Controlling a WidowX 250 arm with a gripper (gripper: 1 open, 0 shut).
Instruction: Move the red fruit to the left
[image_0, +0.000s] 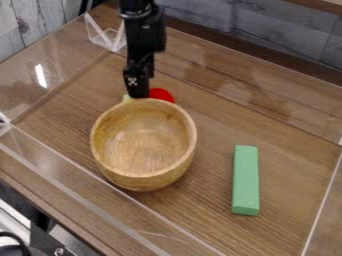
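The red fruit (160, 96) lies on the wooden table just behind the rim of the wooden bowl (143, 146). Only its red right part and a small green bit of its left end show. The rest is hidden behind my gripper (134, 88). The black gripper points straight down, low over the table at the fruit's left side, and its fingers stand open. Whether a finger touches the fruit I cannot tell. Nothing is held.
A long green block (246, 179) lies flat to the right of the bowl. Clear plastic walls (40, 78) enclose the table on all sides. A clear plastic stand (107, 32) sits at the back left corner, close behind the arm.
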